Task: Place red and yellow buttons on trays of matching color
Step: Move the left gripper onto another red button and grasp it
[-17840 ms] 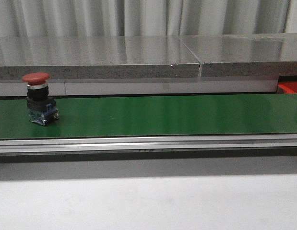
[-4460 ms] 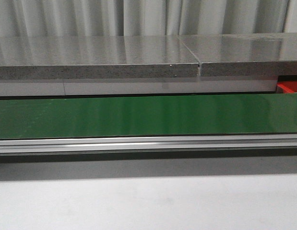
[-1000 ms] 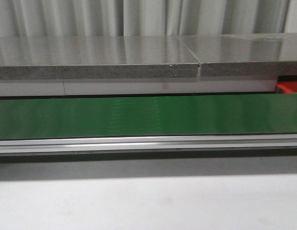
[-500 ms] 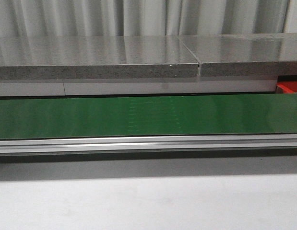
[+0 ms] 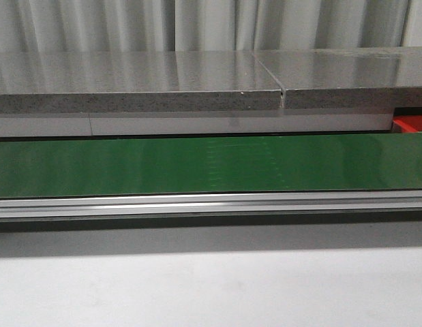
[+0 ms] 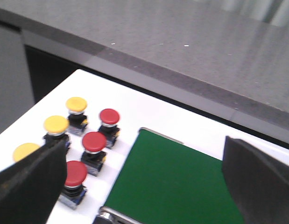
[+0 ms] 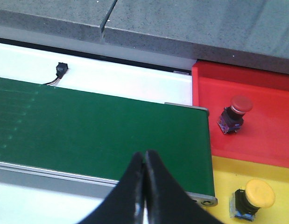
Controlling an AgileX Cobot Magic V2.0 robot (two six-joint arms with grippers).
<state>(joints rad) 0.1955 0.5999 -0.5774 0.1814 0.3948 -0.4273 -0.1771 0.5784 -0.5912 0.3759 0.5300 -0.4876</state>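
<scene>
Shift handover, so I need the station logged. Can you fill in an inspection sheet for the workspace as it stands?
Surface: green conveyor belt carries nothing in the front view; white table in front of it.
Job's things: one red button stands on the red tray; one yellow button on the yellow tray. Three red buttons and three yellow buttons wait on the white surface beside the belt's end.
Clutter: nothing seen.
Grippers: left gripper open, empty; right gripper shut, empty.
Cables: small black connector with thin wires beside the belt.
Surroundings: grey stone counter, pale curtain behind.
</scene>
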